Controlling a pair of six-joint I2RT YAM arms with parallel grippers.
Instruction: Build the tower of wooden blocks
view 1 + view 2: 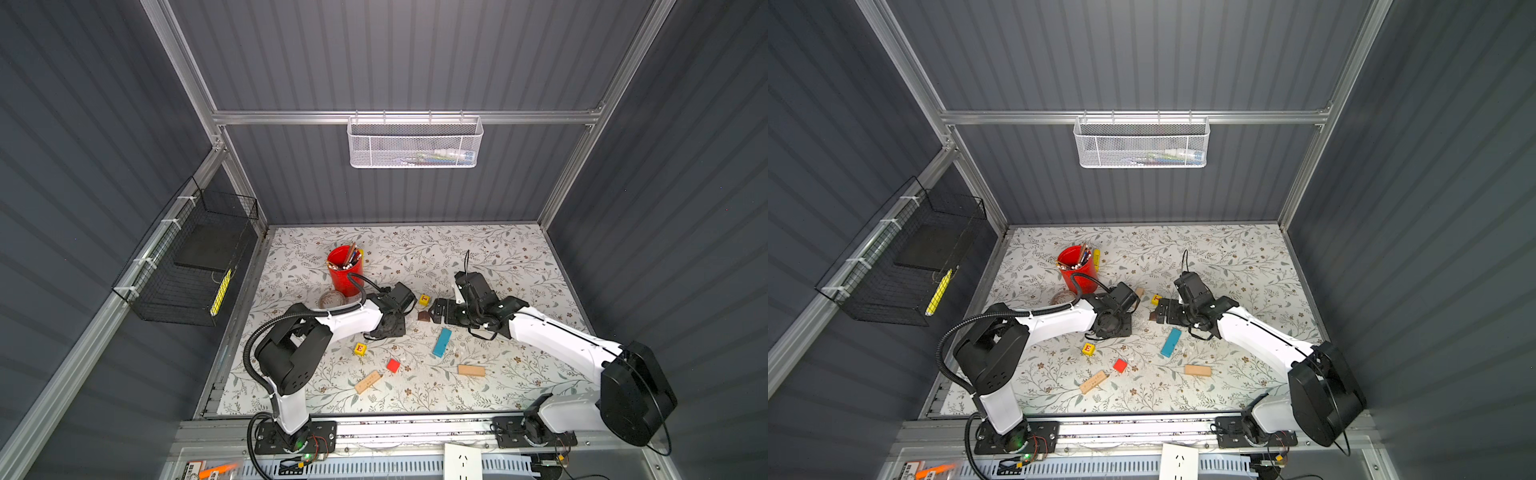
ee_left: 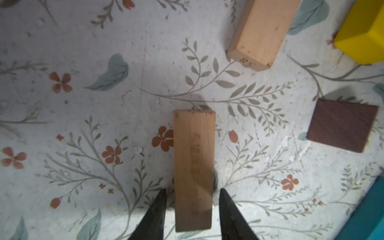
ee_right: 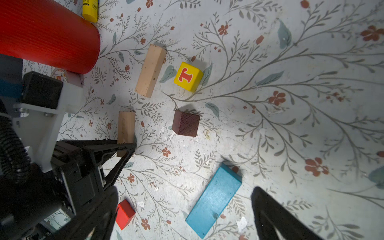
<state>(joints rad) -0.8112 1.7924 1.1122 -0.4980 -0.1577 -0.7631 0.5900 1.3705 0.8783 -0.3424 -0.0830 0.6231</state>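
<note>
Left gripper (image 2: 192, 190) straddling a flat tan plank (image 2: 194, 155), jaws parted — gaps showing either side, right gripper (image 3: 185, 189) hovering near blue plank (image 3: 214, 199), jaws gaping.

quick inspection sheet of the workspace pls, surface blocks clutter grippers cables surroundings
surface: floral tabletop, scuffed, white flecks.
job's things: all loose, none stacked: four tan planks, blue plank, yellow T cube, yellow E cube, red cube, brown roof piece.
clutter: red cup of pencils, yellow stick behind it, clear round item beside it.
grippers: left gripper open, fingers astride one plank, gaps both sides; right gripper open wide, empty.
cables: black corrugated conduit, thin black cable, both clear of the blocks.
surroundings: white mesh basket, black wire basket, both wall-hung.
</note>
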